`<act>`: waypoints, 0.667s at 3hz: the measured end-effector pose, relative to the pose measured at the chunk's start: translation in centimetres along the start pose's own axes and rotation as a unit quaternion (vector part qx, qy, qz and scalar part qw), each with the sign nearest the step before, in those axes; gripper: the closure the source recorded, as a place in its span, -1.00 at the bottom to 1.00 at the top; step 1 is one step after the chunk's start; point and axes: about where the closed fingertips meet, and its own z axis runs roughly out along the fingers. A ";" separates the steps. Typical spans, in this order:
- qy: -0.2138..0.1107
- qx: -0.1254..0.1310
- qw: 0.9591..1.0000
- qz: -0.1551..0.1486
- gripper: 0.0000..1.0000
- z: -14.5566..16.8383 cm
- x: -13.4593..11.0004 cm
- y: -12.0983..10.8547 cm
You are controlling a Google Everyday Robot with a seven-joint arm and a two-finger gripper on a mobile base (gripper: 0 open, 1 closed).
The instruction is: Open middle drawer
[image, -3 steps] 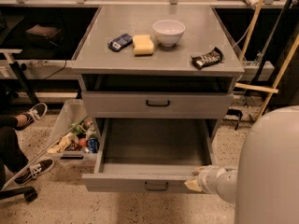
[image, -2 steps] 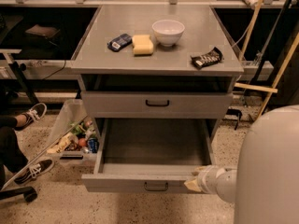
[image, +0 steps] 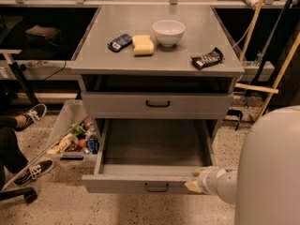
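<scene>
The middle drawer (image: 154,146) of the grey cabinet stands pulled out towards me, and its shallow inside is bare. Its small black bar handle (image: 157,187) sits at the centre of the front panel. My gripper (image: 193,185) is at the right end of that front panel, level with its top edge and to the right of the handle. The white arm (image: 220,184) reaches in from the right behind it.
The drawer above (image: 158,104) is closed. On the cabinet top lie a white bowl (image: 168,32), a yellow sponge (image: 142,44), a blue packet (image: 120,42) and a dark snack bar (image: 206,58). A clear bin of litter (image: 75,135) and a person's shoes (image: 33,116) are at left.
</scene>
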 end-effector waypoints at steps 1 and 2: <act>0.000 0.000 1.000 0.000 -0.30 0.0 0.0 0.0; 0.000 0.000 1.000 0.000 -0.77 0.0 0.0 0.0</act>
